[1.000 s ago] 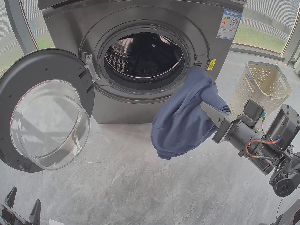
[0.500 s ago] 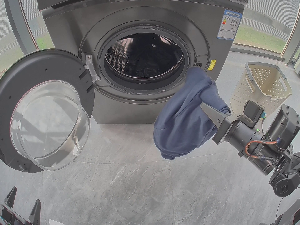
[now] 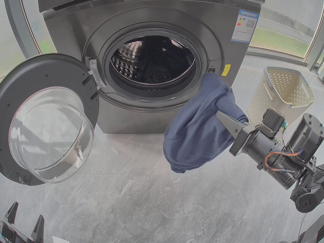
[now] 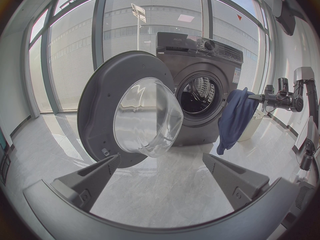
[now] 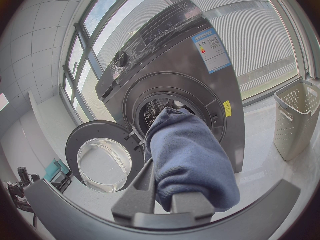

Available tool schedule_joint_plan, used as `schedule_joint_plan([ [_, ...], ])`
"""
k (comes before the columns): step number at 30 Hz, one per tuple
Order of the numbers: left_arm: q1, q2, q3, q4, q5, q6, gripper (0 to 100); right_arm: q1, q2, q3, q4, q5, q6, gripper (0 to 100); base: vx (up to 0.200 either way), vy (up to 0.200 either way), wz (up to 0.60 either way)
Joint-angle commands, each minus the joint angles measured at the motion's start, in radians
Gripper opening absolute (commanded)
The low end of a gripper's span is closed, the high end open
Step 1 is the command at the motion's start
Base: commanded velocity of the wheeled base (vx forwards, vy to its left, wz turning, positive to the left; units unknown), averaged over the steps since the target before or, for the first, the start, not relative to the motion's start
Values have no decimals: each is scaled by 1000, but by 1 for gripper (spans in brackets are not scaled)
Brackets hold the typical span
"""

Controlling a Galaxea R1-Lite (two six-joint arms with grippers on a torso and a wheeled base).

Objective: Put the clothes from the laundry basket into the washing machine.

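Note:
A blue garment hangs from my right gripper, which is shut on its upper fold. It hangs just in front of and to the right of the washing machine opening. Dark clothes lie inside the drum. The round door is swung wide open to the left. The cream laundry basket stands on the floor to the right of the machine; its visible inside looks empty. My left gripper is low at the near left, open and holding nothing. The right wrist view shows the garment draped over the right gripper.
Grey tiled floor spreads in front of the machine, with free room between the door and the hanging garment. Tall windows stand behind and beside the machine.
The head view has shifted slightly, so machine and door sit a little further left. The blue garment's lower end has swayed a little; the right gripper keeps its hold.

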State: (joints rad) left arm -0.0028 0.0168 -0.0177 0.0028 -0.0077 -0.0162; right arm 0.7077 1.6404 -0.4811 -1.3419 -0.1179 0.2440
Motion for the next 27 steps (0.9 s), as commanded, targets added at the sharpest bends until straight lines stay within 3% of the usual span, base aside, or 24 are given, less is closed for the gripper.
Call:
schedule_joint_plan([
  [1, 0, -9, 18, 0, 0, 1, 100, 3, 9, 1, 0, 0, 0, 0, 0, 0, 0],
  [7, 0, -9, 18, 0, 0, 4, 100, 16, 16, -5, 0, 0, -2, 0, 0, 0, 0],
  [12, 0, -9, 18, 0, 0, 7, 100, 23, 33, -17, 0, 0, -2, 0, -200, 0, 0],
  [16, 0, -11, 18, -1, -2, 12, 100, 50, 93, -128, 0, -3, -2, 0, -50, 0, 0],
  [27, 0, -11, 18, -1, -3, 18, 100, 61, 133, -284, 76, -19, -3, 0, 0, 0, 0],
])
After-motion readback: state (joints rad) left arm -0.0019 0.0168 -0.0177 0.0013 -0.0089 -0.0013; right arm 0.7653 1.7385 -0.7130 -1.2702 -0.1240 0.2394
